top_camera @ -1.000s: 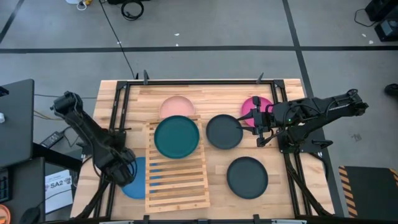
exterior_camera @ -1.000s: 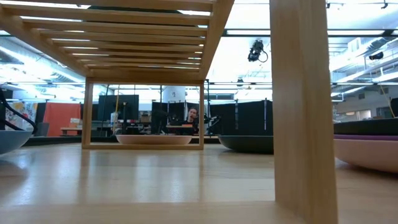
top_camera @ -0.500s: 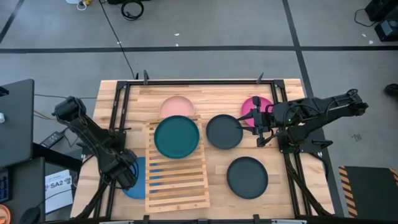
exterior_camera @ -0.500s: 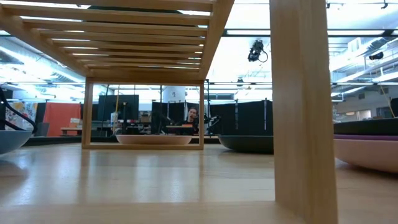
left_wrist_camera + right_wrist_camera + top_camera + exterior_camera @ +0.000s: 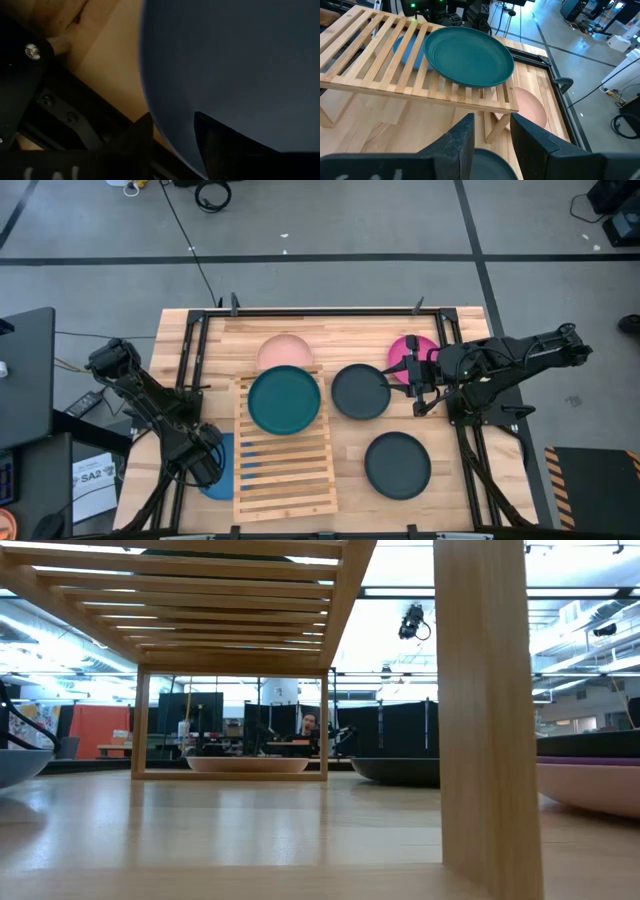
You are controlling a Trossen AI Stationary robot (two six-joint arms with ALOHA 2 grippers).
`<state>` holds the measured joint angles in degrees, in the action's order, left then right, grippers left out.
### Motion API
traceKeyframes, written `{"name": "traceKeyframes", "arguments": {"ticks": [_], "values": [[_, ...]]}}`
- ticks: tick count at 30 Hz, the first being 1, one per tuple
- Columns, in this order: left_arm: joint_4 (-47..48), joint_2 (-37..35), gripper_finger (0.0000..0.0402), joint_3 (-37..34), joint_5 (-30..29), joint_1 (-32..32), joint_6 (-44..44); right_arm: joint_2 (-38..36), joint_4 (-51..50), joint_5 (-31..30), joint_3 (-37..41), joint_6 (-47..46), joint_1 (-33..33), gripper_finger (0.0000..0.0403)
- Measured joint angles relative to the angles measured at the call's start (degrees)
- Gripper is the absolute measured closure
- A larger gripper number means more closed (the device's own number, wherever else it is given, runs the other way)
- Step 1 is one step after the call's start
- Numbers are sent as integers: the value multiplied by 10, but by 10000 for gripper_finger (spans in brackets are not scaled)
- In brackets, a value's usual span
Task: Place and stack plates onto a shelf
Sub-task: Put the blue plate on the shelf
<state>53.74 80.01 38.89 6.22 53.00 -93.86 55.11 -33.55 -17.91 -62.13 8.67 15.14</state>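
A teal plate lies on the far half of the wooden slat shelf. A salmon plate lies on the table, partly under the shelf's far end. A blue plate lies on the table, partly under the shelf's left side. My left gripper is open over its left rim; in the left wrist view the plate fills the right part of the picture, and one finger stands outside the rim, the other over the plate's inside. My right gripper is open and empty between a dark grey plate and a magenta plate. My left gripper straddles the blue plate's left rim, with a gap showing between the fingers. I cannot tell whether either finger touches the rim. The plate lies flat on the table.
Another dark plate lies near the table's right front; in the low view it tops a small stack with purple and pink below. Black frame rails run along the table's left, right and far edges. The shelf's near half is bare slats.
My left gripper has moved down, onto the blue plate's left rim. The plates and my right arm have stayed still.
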Motion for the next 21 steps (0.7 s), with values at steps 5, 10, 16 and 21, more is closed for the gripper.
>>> {"name": "traceKeyframes", "arguments": {"ticks": [5,10,16,21], "values": [[0,0,289,0,0,0,0,0,0,0,0,0,0,271],[0,0,317,0,0,0,0,0,0,0,0,0,0,271],[1,-1,357,1,19,0,0,0,0,0,0,0,0,271],[2,-3,377,2,22,0,-1,0,0,0,0,0,0,271]]}}
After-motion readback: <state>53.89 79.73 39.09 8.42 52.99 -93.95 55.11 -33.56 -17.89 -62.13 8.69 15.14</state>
